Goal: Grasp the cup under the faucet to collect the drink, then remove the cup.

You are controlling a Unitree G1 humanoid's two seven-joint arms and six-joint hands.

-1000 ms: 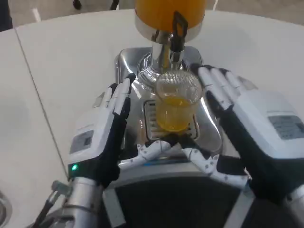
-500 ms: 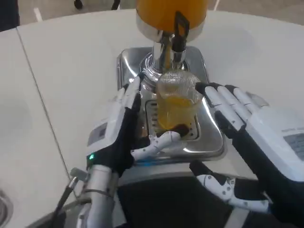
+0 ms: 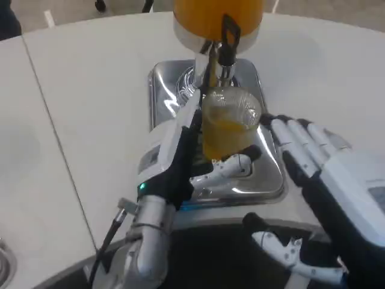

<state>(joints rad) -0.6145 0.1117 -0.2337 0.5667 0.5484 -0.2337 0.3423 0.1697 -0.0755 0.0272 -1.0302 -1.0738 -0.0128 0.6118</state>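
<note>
White table under chrome dispenser base.

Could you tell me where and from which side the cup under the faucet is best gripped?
Grip the clear cup around its mid wall, coming from its left side, where the left hand is open beside it. It stands upright, part full of orange drink, with the faucet above, so a top grasp looks blocked.
</note>
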